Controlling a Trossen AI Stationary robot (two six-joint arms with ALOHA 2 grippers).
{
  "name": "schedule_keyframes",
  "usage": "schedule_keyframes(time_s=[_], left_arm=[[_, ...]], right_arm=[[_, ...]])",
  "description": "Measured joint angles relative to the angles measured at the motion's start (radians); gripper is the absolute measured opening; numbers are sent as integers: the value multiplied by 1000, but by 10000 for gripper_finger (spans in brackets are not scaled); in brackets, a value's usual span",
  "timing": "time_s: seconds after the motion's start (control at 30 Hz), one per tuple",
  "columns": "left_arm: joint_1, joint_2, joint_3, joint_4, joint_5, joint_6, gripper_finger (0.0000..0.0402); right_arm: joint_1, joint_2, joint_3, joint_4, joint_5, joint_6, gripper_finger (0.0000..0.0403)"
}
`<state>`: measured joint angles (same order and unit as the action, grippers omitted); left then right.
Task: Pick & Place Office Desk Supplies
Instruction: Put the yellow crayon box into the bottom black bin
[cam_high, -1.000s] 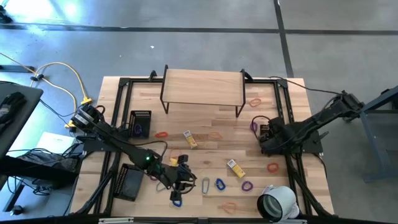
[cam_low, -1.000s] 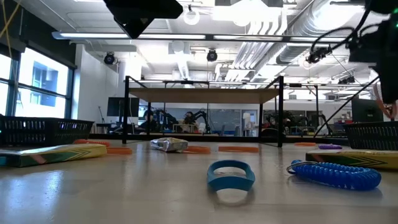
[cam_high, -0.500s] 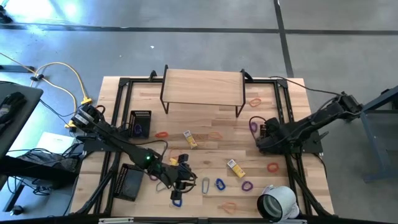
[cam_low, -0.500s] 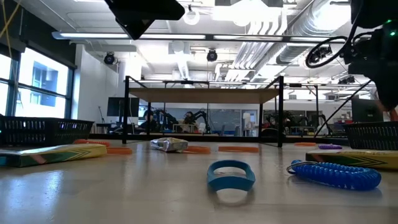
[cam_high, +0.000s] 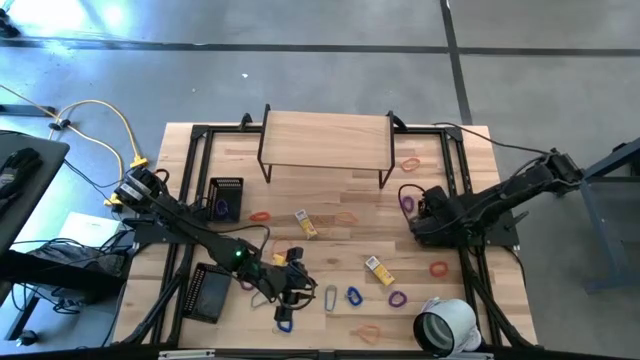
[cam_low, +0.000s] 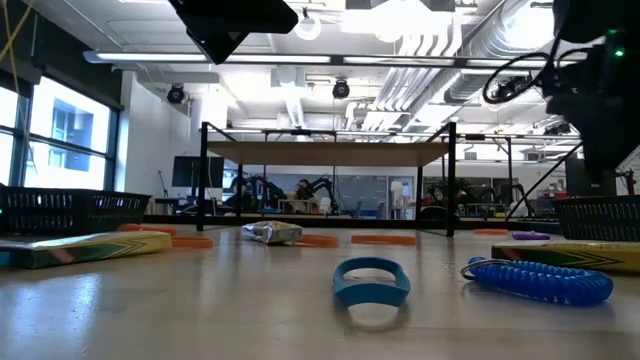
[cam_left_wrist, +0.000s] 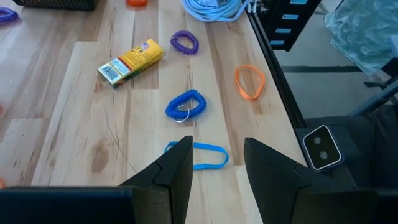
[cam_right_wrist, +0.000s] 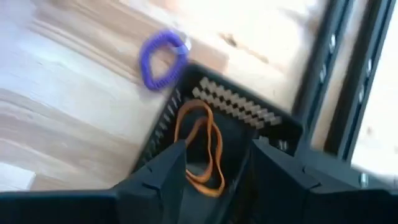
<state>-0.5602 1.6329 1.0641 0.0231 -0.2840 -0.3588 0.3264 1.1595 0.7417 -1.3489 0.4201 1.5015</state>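
My right gripper hangs open over a black mesh basket at the table's right side. Thin orange bands lie on the basket's bottom, below the fingers. A purple coil loop lies on the wood just beside the basket. My left gripper stands open near the table's front edge, tilted down over a flat blue band. Beyond the band lie a blue coil loop, a purple coil loop, a yellow packet and an orange band.
A wooden shelf on black legs stands at the far middle. A second black basket sits at the left, a large pale blue cable coil at the front right. Black frame rails run along both sides. Another yellow packet lies mid-table.
My right arm has shifted a little toward the table's left over the basket, and its wrist has rolled somewhat.
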Motion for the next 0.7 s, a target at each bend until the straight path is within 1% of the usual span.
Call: schedule_keyframes(time_s=[0.13,0.2,0.27,0.33,0.4,0.47,0.53,0.6,0.63,0.7], left_arm=[[11,0,0,0,0,0,139],[15,0,0,0,0,0,139],[16,0,0,0,0,0,139],[16,0,0,0,0,0,139],[16,0,0,0,0,0,139],[16,0,0,0,0,0,139],[12,0,0,-1,0,0,139],[8,0,-1,-3,0,0,139],[5,0,-1,-4,0,0,139],[-1,0,-2,-9,0,0,139]], right_arm=[[-41,0,62,12,52,-123,156],[-51,0,97,64,63,-231,151],[-50,0,118,170,72,-382,148],[-41,0,121,329,62,-557,147],[-26,0,121,493,16,-691,147],[-13,13,121,635,-54,-737,146],[-9,30,121,752,-148,-681,146],[-6,58,121,829,-244,-612,148],[-2,73,121,866,-293,-605,149],[11,104,121,918,-355,-625,153]])
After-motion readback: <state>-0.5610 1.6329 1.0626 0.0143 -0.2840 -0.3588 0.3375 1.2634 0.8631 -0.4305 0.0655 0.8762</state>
